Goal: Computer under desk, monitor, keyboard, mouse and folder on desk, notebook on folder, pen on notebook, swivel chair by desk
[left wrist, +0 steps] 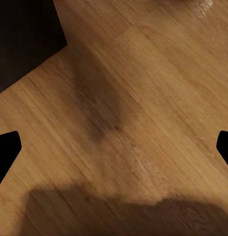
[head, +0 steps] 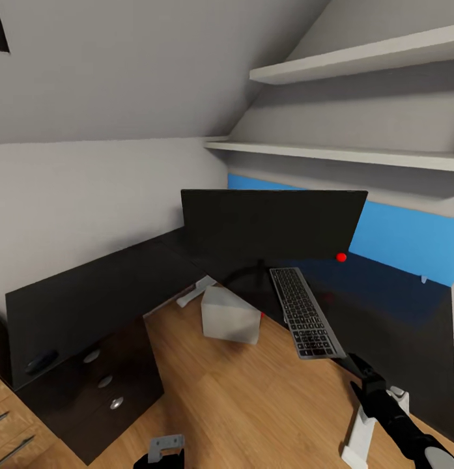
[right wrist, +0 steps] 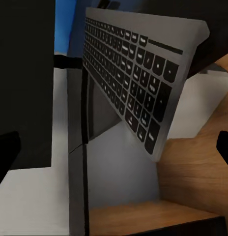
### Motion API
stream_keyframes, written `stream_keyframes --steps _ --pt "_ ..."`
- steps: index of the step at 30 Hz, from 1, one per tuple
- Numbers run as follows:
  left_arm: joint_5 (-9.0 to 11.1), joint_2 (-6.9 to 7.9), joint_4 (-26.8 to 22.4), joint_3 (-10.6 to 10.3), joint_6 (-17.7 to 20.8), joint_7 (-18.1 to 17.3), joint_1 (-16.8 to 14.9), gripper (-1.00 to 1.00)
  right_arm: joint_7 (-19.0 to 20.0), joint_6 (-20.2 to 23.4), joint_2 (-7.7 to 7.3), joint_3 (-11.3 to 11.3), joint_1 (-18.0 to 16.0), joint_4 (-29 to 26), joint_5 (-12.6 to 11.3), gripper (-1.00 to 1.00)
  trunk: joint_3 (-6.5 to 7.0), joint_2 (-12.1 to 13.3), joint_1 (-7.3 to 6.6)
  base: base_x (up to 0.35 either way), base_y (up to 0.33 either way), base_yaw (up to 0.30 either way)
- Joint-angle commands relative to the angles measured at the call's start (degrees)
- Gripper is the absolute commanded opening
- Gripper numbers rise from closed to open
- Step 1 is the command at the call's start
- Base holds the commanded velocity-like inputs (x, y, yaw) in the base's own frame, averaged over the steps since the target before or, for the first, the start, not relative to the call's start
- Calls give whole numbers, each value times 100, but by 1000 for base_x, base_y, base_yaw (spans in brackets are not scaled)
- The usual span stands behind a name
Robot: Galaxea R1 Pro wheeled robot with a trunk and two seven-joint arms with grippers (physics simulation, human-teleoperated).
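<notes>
On black-topped L-shaped desk (head: 90, 293): wide black monitor (head: 272, 225), silver-framed black-keyed keyboard (head: 306, 312) overhanging front edge. Grey boxy computer (head: 230, 316) beneath. Right gripper (head: 365, 378) near keyboard; left gripper (head: 163, 451) above floor; both fingers spread, empty.

keyboard (head: 305, 314) on desk (head: 90, 296), before monitor (head: 272, 225)

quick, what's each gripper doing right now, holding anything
Left gripper: open, empty, over the wood floor.
Right gripper: open, empty, near the keyboard.
</notes>
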Motion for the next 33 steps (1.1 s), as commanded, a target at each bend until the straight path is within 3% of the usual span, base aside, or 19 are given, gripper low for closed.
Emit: stream_keyframes --steps 1,11,21,33 --pt "57 6 -6 -39 -2 48 -4 100 29 71 -11 -50 -4 14 -32 100 -24 -45 23 0 0 0" --pt "57 6 -15 -38 -3 48 -4 100 121 509 -79 -412 -4 250 -63 100 -204 -446 242 0 0 0" --pt "60 6 -31 -38 -3 40 -4 100 131 1132 -55 -432 -3 270 -144 100 -383 -847 462 0 0 0" --pt "58 6 -41 -38 -3 39 -4 100 156 1197 -39 -424 -6 177 -131 100 -599 -1329 725 0 0 0"
